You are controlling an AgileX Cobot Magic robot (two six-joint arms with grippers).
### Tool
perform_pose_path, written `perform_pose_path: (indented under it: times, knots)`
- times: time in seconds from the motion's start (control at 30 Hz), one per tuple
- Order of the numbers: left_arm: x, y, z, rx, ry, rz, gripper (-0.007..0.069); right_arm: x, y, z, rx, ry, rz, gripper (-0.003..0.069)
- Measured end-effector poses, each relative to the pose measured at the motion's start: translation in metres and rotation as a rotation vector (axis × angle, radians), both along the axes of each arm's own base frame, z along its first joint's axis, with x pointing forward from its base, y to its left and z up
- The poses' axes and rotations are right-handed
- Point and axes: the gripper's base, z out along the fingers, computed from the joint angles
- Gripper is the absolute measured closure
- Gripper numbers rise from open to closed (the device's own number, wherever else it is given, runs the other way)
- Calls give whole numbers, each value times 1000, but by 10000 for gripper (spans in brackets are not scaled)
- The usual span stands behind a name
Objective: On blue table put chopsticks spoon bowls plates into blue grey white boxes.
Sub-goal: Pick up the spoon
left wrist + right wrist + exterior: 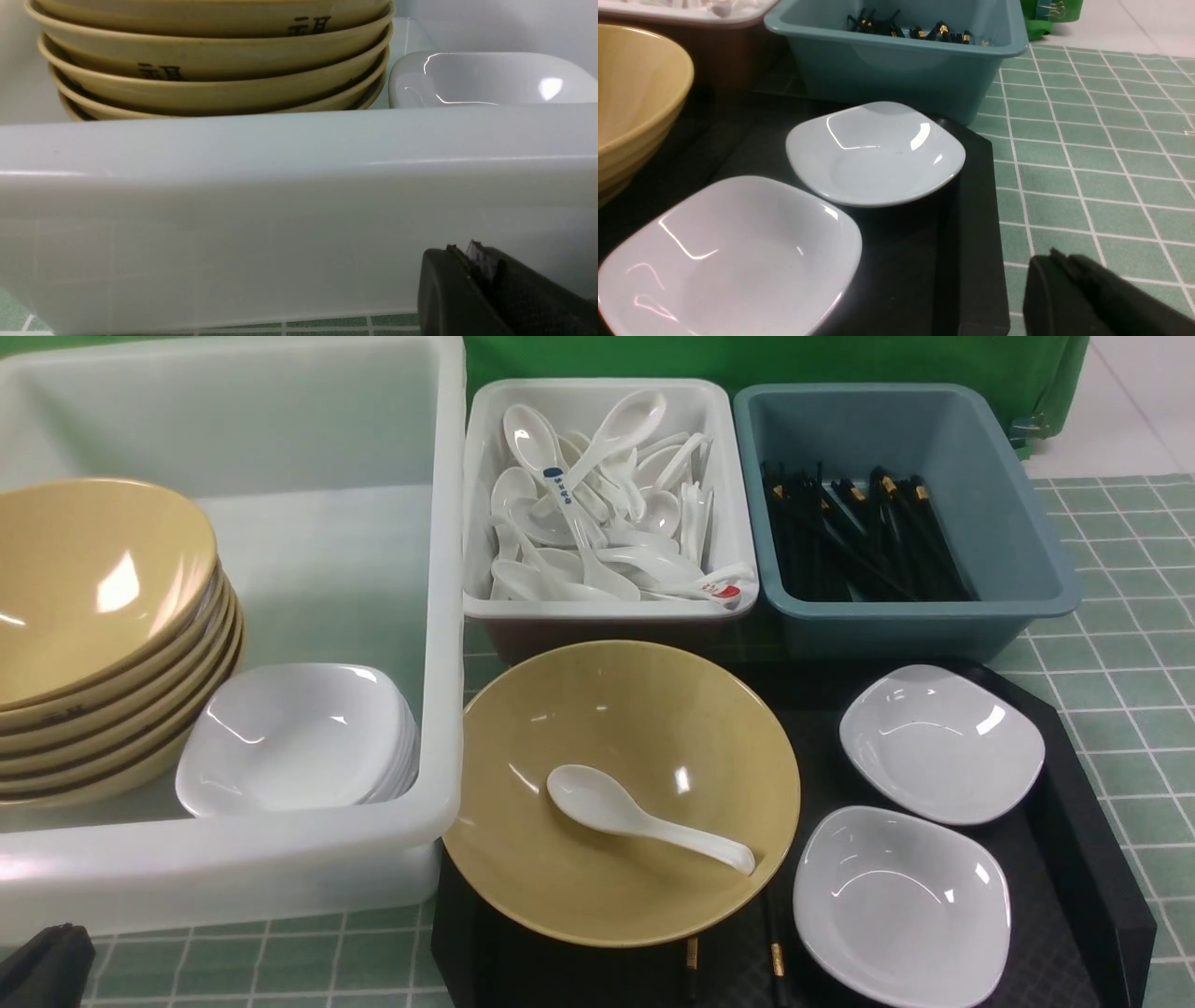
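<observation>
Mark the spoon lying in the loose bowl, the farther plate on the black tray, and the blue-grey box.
spoon (644, 822), front view, where handle meets scoop.
farther plate (941, 744), front view, centre of its well.
blue-grey box (1019, 537), front view, inner right wall.

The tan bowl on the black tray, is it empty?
Not empty. One white spoon lies inside the tan bowl; nothing else shows in it.

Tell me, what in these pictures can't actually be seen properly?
1. Chopsticks on the black tray: front view, only gold-banded tips show; the tan bowl covers the rest.
2. Stacked plates in the big tub: front view, the top one hides the count.
3. Bowl stack: left wrist view, the tub's wall hides its bottom.
</observation>
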Motion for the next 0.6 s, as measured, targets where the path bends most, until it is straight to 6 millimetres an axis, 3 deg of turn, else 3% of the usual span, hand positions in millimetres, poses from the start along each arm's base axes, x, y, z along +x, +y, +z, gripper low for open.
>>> perform_pose_path:
  times: [0.23, 0.37, 0.47, 0.5, 0.53, 0.6]
  knots:
    - [0, 0, 1, -4, -18, 1, 620, 0, 0, 0, 1, -10, 1, 587]
    - [2, 1, 8, -12, -99, 9, 620, 2, 1, 10, 11, -128, 8, 583]
    - [3, 3, 30, -5, -341, 35, 620, 2, 2, 35, 44, -407, 24, 580]
    - [3, 3, 30, -5, -352, 37, 620, 1, 2, 37, 45, -425, 25, 580]
    - [1, 4, 41, 1, -468, 49, 620, -2, 3, 51, 72, -578, 35, 579]
    - [-1, 5, 48, 4, -552, 59, 620, -6, 3, 59, 116, -675, 45, 578]
